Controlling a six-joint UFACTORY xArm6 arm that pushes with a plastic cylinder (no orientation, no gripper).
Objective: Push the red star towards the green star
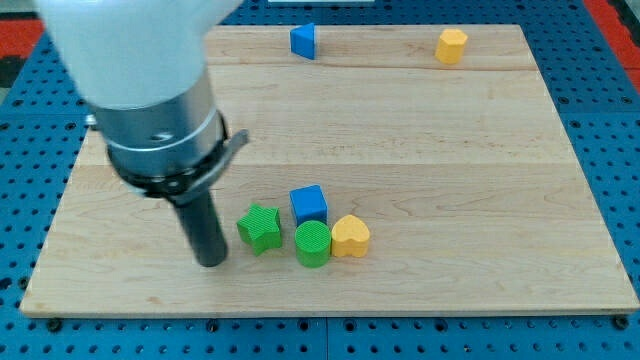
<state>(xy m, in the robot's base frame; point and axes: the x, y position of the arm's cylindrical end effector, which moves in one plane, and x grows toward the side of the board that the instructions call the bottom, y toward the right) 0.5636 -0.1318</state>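
Camera view is mostly the wooden desk, a pale board sitting on a blue pegboard. Next biggest is the arm, a fat white and grey body filling the view's top left, with the dark rod hanging out of it. My hand shows only as that rod, so I can't tell you any released or clenched state.

My tip is down on the desk near the view's bottom, just to the view's left of the green star, close but with a sliver of wood showing between them.

The green star sits at the left end of a tight cluster: blue cube up and to its right, green cylinder right beside it, and yellow heart touching the cylinder on the far side.

Well apart, along the view's top edge, there's a blue triangular block and a yellow block, shape hard to call.

Red star: can't tell where it is, it doesn't show anywhere.
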